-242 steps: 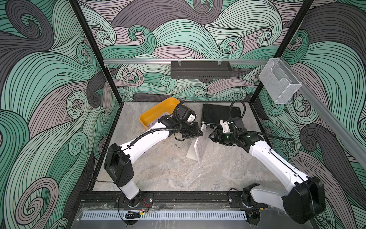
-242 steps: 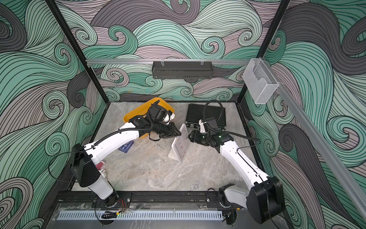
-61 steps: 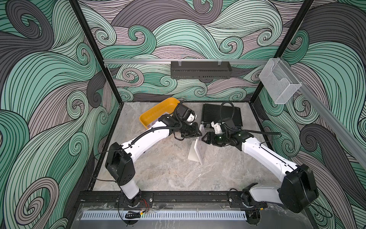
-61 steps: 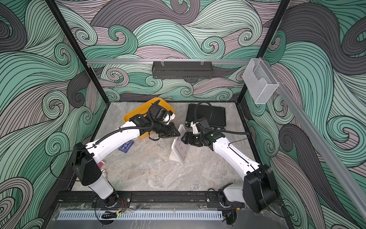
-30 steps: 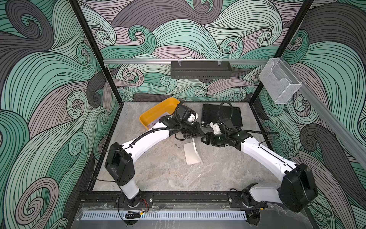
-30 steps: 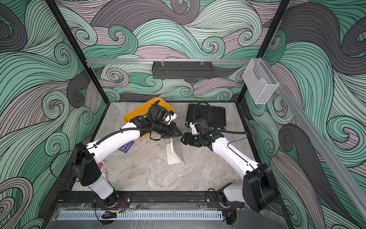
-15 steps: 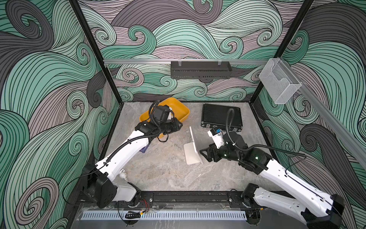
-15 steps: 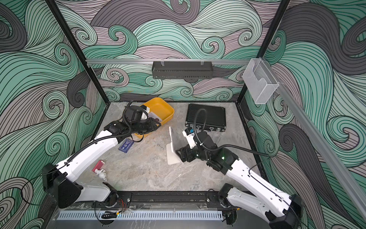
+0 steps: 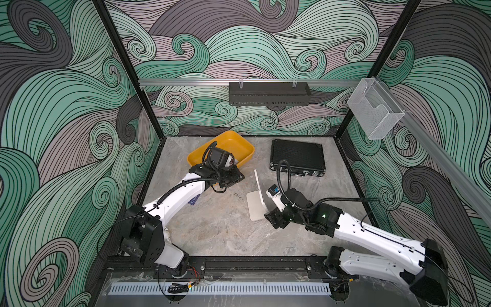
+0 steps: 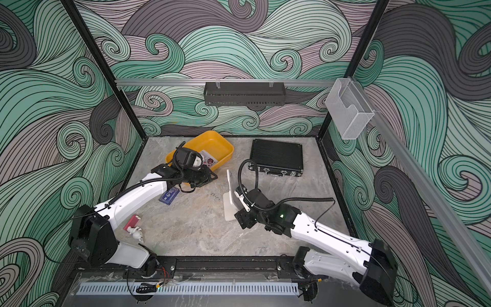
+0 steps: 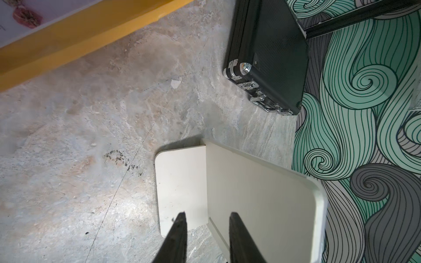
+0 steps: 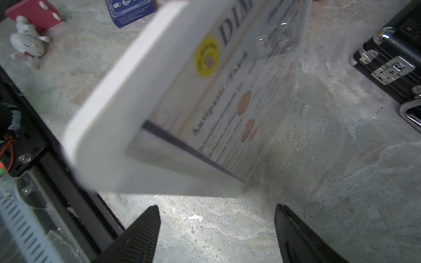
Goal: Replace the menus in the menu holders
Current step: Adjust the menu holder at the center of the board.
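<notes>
Backing off white-and-clear acrylic menu holder [image 9: 255,206] | left gripper [image 11: 207,216], right gripper [image 12: 216,207] hanging released, empty | likely handling stiff, slick: pinching top edge.

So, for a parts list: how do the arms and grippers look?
The left arm and right arm: white shells, black joints. A black corrugated cable runs along each; a green light marks the right one. The fingers are black, tapered.

White menu [image 12: 239,91] blurred in the right wrist view — heading cut off.
</notes>
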